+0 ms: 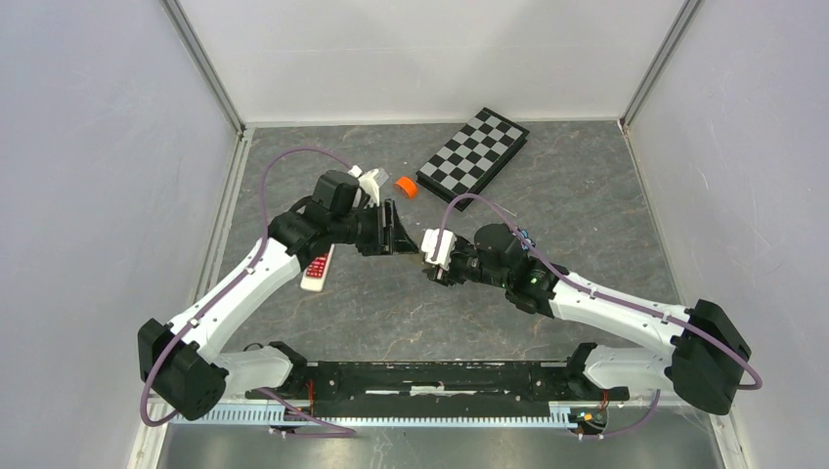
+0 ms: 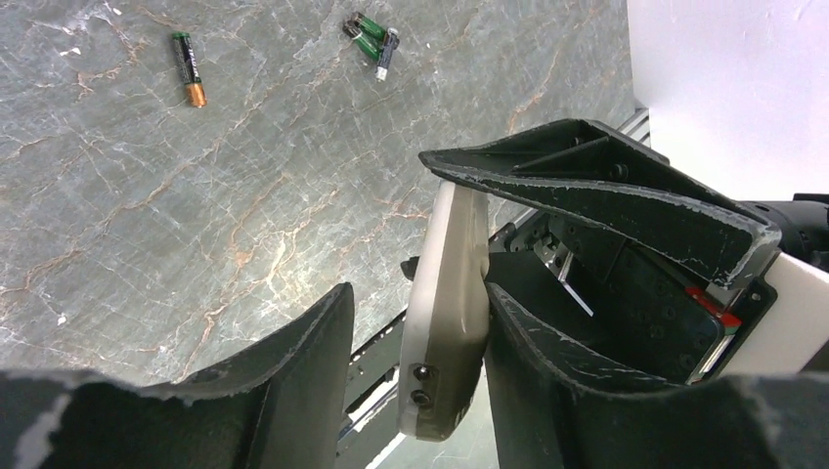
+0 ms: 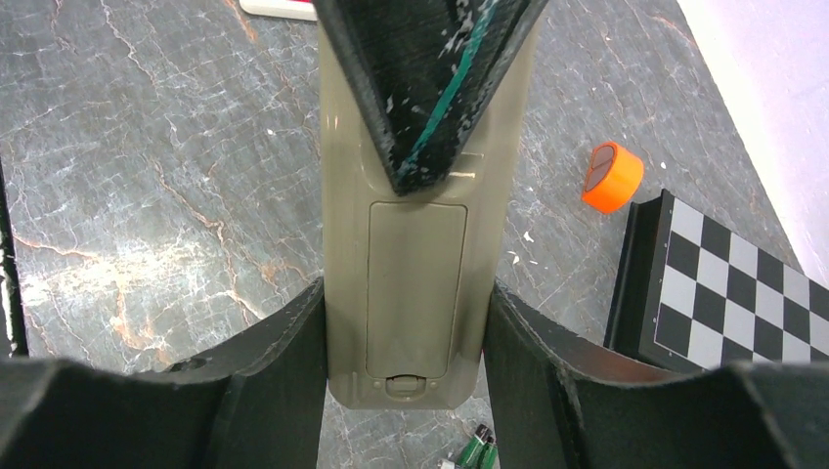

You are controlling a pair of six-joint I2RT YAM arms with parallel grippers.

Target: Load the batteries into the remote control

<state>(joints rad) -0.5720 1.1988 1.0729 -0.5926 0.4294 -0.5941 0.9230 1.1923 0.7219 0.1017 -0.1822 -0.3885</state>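
No brand or lettering can be read anywhere. The remote control [image 3: 415, 244] is a smooth beige plastic bar with rounded corners, held off the worktop [image 2: 147, 225] in the middle of the top view. In the right wrist view its back faces the camera. The rectangular battery cover [image 3: 414, 288] sits flush and closed, with a small latch tab [image 3: 401, 381] at the lower end.

The right jaws grip the remote control by its long edges, with both scuffed black fingers [image 3: 283, 371] pressed against its sides. The left jaws straddle the far end across its thickness. In the left wrist view one finger [image 2: 547, 362] lies against the remote control. The other finger [image 2: 303, 362] stands off it with a gap showing, so these jaws are open around it and not clamped.

The batteries lie loose on the worktop, upper left in the left wrist view. One slim cell [image 2: 189, 68] is black with a copper end and has a label too small to read. Near it is a little cluster [image 2: 371, 41] of green-wrapped cells and a darker one with a silvery tip.

The worktop is grey with a marbled stone look, veined in white and rust. A second remote [image 1: 318, 269], white with red buttons, lies left of centre in the top view. An orange roll [image 3: 613, 177] lies beside a folded black-and-white chequered board [image 1: 474, 151], toward the top of that view.
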